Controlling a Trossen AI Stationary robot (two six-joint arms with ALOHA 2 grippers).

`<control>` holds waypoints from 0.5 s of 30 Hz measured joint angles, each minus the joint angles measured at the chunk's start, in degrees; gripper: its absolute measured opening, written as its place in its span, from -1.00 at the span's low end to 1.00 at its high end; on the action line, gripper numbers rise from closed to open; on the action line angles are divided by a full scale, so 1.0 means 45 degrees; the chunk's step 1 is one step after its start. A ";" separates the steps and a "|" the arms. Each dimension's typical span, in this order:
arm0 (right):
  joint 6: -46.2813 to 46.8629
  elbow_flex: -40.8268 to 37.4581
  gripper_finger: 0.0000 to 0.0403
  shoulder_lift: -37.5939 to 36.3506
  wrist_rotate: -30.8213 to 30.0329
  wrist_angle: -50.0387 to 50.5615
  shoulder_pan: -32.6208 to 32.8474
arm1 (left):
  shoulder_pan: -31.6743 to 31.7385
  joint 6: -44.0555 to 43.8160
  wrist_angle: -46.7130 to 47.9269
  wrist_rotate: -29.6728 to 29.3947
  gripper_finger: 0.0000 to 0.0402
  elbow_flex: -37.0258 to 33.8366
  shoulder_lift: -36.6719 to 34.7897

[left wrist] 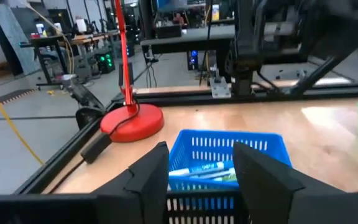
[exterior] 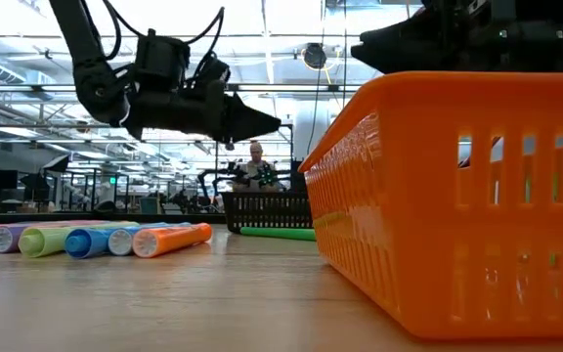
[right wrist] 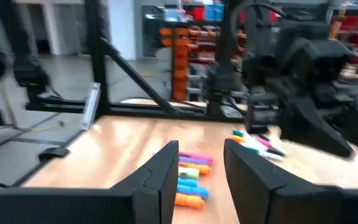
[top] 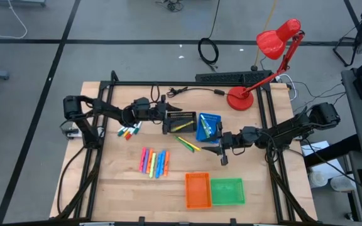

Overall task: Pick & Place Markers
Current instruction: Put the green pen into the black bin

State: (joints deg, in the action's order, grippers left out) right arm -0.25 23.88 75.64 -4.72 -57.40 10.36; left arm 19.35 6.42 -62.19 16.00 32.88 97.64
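Note:
Several bright markers (top: 154, 162) lie side by side on the wooden table; a smaller bunch (top: 129, 131) lies toward the left, and a green and a yellow one (top: 187, 143) lie near the trays. More markers (left wrist: 201, 171) lie in the blue tray (top: 207, 119), and one (top: 182, 126) lies in the black tray (top: 181, 117). My left gripper (left wrist: 201, 155) hangs level over the black tray's left end, open, nothing between its fingers. My right gripper (right wrist: 201, 152) hovers open just near of the blue tray, facing the marker row (right wrist: 191, 174).
An orange tray (top: 197, 189) and a green tray (top: 227, 191) stand side by side at the table's near edge. A red desk lamp (top: 241, 98) stands at the far right. Black frame rails run along the table's sides and back.

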 joint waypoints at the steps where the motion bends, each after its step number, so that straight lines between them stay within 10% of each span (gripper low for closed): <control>1: -0.0010 0.0000 -0.42 0.0000 -0.0413 0.0204 0.0083 | -0.0005 -0.0231 0.0088 0.0007 -0.06 0.0000 -0.0175; 6: 0.0457 0.0757 -0.42 0.0007 -0.3014 0.3795 0.0682 | -0.0100 -0.0910 0.0632 0.0109 -0.03 0.0000 -0.1422; 15: 0.2571 0.4960 -0.42 0.2814 -0.3276 1.0152 0.1062 | -0.0924 -0.0919 0.2438 0.0135 -0.03 0.0000 -0.4226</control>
State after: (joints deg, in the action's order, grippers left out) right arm 11.32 46.20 88.30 -19.46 -11.72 15.14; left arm 15.19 2.29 -51.22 16.61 32.88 78.63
